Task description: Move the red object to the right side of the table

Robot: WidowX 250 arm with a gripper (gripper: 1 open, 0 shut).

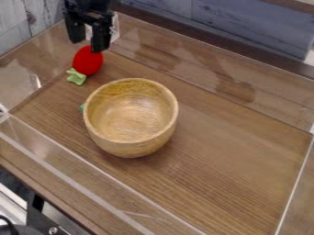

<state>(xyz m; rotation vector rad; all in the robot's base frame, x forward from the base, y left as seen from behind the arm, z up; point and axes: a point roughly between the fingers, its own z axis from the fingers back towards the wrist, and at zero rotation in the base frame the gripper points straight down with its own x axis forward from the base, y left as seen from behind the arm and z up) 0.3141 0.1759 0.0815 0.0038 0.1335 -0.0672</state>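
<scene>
Looking down from the single camera, you see your black gripper (90,39) pointing straight down at the far left of the brown wood-grain tabletop (227,151), its fingers (75,32) spread wide and holding nothing. Just below them in the picture sits the small bright red strawberry-like toy (86,61), its green leafy end toward the left wall. A round light wooden bowl (130,116) stands near it, toward the middle.

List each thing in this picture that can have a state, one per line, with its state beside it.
Black robot gripper: fingers open, holding nothing, above the red toy.
Small red strawberry-like toy: resting on the table, not gripped.
Round wooden bowl: upright, empty.
Brown wood-grain table: bears the toy and bowl.
</scene>
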